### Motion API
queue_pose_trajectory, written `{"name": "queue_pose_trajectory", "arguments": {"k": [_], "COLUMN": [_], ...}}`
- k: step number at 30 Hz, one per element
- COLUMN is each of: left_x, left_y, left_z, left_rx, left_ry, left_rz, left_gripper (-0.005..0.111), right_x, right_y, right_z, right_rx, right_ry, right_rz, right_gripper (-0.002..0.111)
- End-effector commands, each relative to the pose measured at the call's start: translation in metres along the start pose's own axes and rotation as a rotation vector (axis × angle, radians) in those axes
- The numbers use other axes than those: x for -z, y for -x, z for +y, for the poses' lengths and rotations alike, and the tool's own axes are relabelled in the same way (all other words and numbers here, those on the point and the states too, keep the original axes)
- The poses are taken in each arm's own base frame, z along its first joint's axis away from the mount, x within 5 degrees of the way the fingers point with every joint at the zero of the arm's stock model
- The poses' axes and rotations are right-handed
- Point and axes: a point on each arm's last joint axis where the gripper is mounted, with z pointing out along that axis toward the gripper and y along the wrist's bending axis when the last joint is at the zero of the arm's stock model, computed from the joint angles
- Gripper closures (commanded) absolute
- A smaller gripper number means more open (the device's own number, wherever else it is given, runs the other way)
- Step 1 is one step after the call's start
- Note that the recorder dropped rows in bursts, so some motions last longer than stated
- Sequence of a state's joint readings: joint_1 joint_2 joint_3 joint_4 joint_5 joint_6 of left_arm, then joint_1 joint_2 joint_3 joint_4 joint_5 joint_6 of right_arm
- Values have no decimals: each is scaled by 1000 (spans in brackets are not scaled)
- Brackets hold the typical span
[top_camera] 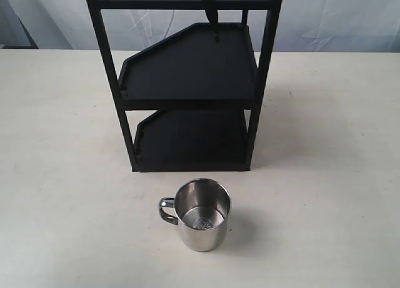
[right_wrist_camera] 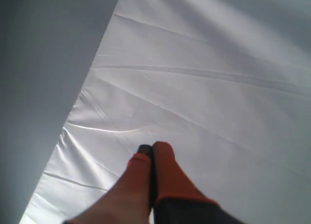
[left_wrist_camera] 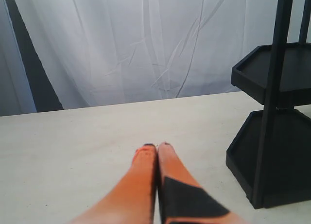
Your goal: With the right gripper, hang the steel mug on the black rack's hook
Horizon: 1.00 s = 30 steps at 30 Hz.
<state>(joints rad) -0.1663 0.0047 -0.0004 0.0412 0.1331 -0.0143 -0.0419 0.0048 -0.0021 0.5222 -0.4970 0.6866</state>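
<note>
The mug (top_camera: 201, 214) stood upright just before the rack (top_camera: 187, 82), far from both grippers; right gripper (right_wrist_camera: 148, 151) and left gripper (left_wrist_camera: 157, 147) were pressed together, empty.

A pale, cream-coloured table (top_camera: 56, 175) carries two things. The black rack (top_camera: 187, 82) stands on it toward the far edge, its feet on the tabletop. In front of the rack, a little apart from its base, the steel mug (top_camera: 201, 214) stands upright with its mouth open upward and its handle pointing left.
</note>
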Motion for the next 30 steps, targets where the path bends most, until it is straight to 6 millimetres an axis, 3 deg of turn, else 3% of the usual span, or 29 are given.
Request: {"name": "queue_pose_trajectory", "arguments": {"k": [1,2,4,6,8,12,15,18,21,24,27,30], "left_x": [0,0,0,0,0,0,0,0,0,0,0,0], "left_y": [1,1,1,1,1,1,1,1,1,1,1,1], "left_z": [0,0,0,0,0,0,0,0,0,0,0,0], "left_rx": [0,0,0,0,0,0,0,0,0,0,0,0], "left_ry": [-4,-4,-4,-4,-4,-4,-4,-4,-4,-4,-4,-4], "left_rz": [-10,-10,-10,-10,-10,-10,-10,-10,-10,-10,-10,-10], "left_gripper": [105,105,105,105,105,105,105,105,105,105,105,105], "right_x": [1,1,1,1,-8,-42,-76,-110,-144,-175,-193,-196], "right_y": [0,-4,-12,-20,-25,-38,-58,-80,-86,-73,-54,-42], "right_z": [4,9,31,55,67,68,66,49,27,10,1,-12], "right_rx": [-172,-240,-81,261,518,856,850,893,1005,1139,1391,1637], "right_ry": [54,89,232,357,312,175,176,162,44,-182,-380,-526], "right_rz": [5,58,177,295,423,685,875,1029,1015,838,651,608], "right_gripper": [109,109,109,109,109,109,109,109,109,109,109,109]}}
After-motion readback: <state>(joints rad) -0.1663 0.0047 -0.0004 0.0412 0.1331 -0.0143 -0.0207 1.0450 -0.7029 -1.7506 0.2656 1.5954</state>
